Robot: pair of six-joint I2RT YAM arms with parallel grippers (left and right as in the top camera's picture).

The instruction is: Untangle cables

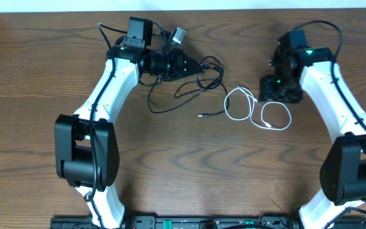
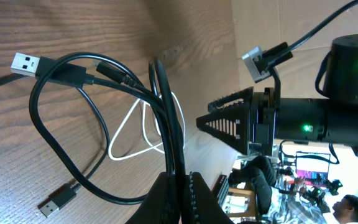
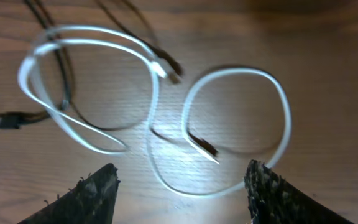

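Black cable (image 2: 166, 124): thin, limp, light, USB plugs on the ends. We'd expect it to sag & drag, not hold shape. Left gripper (image 2: 180, 186) fingers pinched shut on its bunched strands, centre-left of tabletop (image 1: 183, 165). Best hold, we judge: near a plug, where it's stiffer.

White cable (image 3: 287, 124): equally thin & soft, 2 loose loops flat on tabletop right of centre, left loop crossing black strands. Right gripper (image 3: 180, 167) fingers spread wide above it, holding nothing.
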